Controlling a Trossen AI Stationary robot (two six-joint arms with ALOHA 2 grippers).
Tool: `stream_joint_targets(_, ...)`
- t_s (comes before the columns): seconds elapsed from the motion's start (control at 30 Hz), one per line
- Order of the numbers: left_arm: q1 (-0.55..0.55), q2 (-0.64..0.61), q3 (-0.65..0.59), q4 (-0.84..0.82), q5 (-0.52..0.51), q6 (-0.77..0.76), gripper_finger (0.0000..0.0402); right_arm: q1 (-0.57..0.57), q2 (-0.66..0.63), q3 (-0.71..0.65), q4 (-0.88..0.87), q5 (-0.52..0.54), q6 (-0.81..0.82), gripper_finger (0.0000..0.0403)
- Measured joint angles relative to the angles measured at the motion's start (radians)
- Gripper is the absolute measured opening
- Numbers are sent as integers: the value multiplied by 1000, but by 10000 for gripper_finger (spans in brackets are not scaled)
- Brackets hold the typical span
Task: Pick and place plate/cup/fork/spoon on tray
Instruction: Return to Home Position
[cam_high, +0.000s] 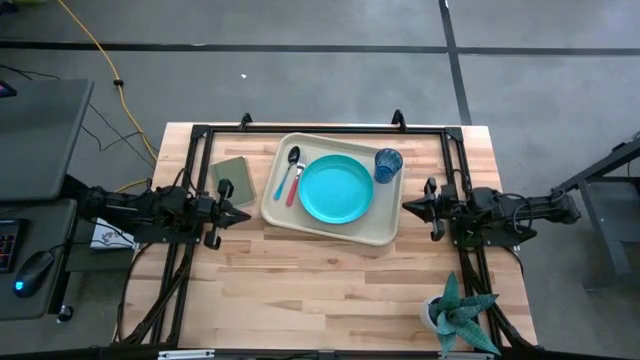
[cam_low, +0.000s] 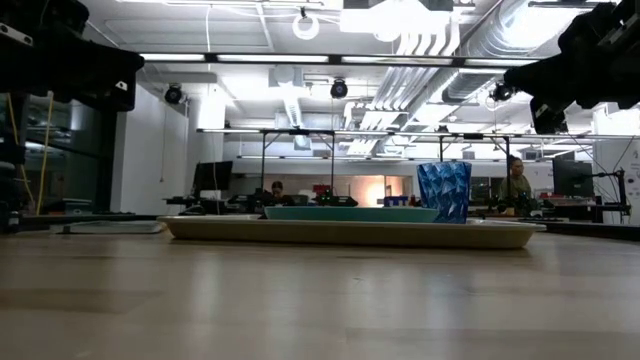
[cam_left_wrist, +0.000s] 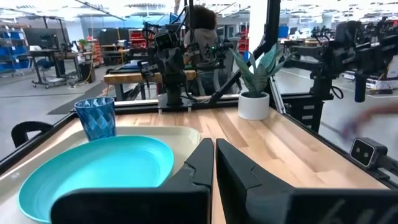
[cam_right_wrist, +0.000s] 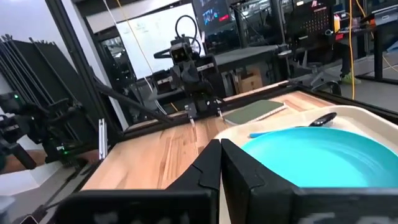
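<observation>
The cream tray (cam_high: 385, 232) lies at the table's far middle. On it rest the turquoise plate (cam_high: 335, 188), the dark-blue cup (cam_high: 388, 163) at its far right corner, and the blue-handled spoon (cam_high: 287, 172) beside the pink-handled fork (cam_high: 296, 184) along its left side. My left gripper (cam_high: 244, 214) is shut and empty, left of the tray. My right gripper (cam_high: 408, 206) is shut and empty, right of the tray. The plate (cam_left_wrist: 93, 171) and the cup (cam_left_wrist: 96, 118) show in the left wrist view, the plate (cam_right_wrist: 323, 155) and the spoon (cam_right_wrist: 298, 126) in the right wrist view.
An olive-green pad (cam_high: 236, 179) lies on the table left of the tray. A teal spiky plant in a white pot (cam_high: 458, 315) stands at the near right corner. A black frame runs along the table's far edge and sides. Bare wood lies near the front edge.
</observation>
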Motion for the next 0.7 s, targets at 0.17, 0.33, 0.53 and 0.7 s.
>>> stream_joint_targets(0.17, 0, 0, 0, 0, 0, 0, 0, 0, 0, 0, -30, -2, 0, 0)
stream_joint_targets(0.33, 0, 0, 0, 0, 0, 0, 0, 0, 0, 0, -39, -3, 0, 0)
stream_joint_targets(0.53, 0, 0, 0, 0, 0, 0, 0, 0, 0, 0, -39, -3, 0, 0)
stream_joint_targets(0.7, 0, 0, 0, 0, 0, 0, 0, 0, 0, 0, -39, -3, 0, 0)
